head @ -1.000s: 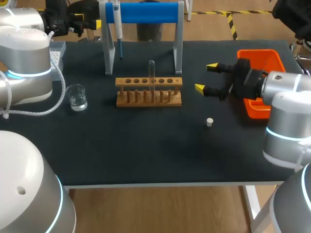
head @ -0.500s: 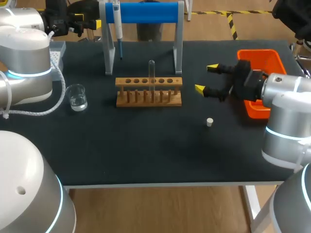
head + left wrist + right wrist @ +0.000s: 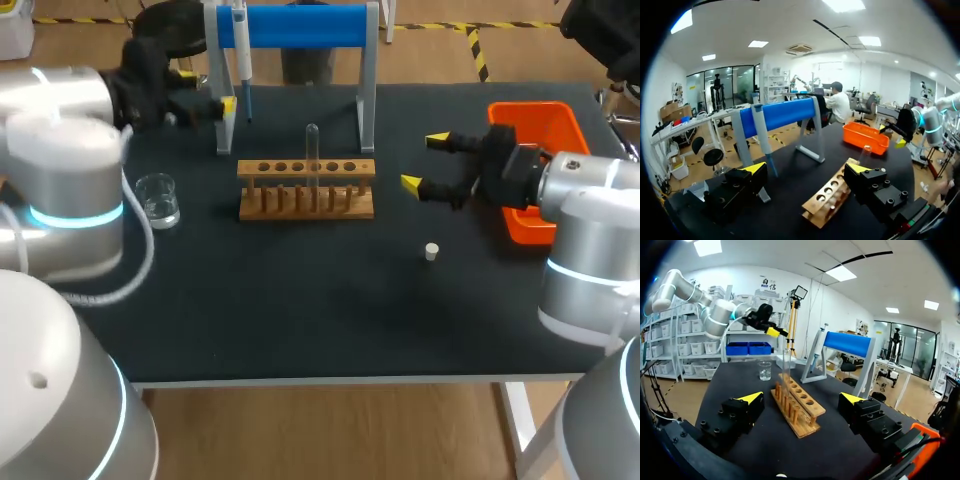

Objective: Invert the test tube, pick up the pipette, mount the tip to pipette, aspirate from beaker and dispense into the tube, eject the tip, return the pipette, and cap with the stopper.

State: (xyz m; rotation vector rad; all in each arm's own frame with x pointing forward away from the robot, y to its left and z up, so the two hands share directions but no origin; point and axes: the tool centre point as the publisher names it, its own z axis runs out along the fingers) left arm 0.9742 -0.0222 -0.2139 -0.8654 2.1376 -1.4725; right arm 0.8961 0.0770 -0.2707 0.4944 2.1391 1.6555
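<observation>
A small clear glass beaker [image 3: 158, 200] stands on the black tabletop [image 3: 300, 300], well to the left of the rack, with a shallow layer of clear liquid in its bottom. The light wooden test-tube rack [image 3: 306, 188] with six holes along its top sits near the middle. One clear glass test tube [image 3: 312, 150] stands upright in it, in the fourth hole from the left, and its rounded end seems to be uppermost. Behind the rack is a grey-legged stand with a blue crossbar [image 3: 300, 25]. A slim white-and-blue pipette [image 3: 241, 55] hangs at the stand's left end, tip down.

The left gripper [image 3: 208, 90] hovers just beside the stand's left leg. Its fingers are spread wide and hold nothing, and in the left wrist view [image 3: 806, 168] the rack lies ahead of them. The right gripper [image 3: 424, 160] hangs between the rack and an orange plastic bin [image 3: 530, 108], its fingers likewise wide apart. The arm hides part of the bin, so I cannot tell what it contains. A small white stopper [image 3: 431, 251] lies alone on the tabletop, near the right gripper.
</observation>
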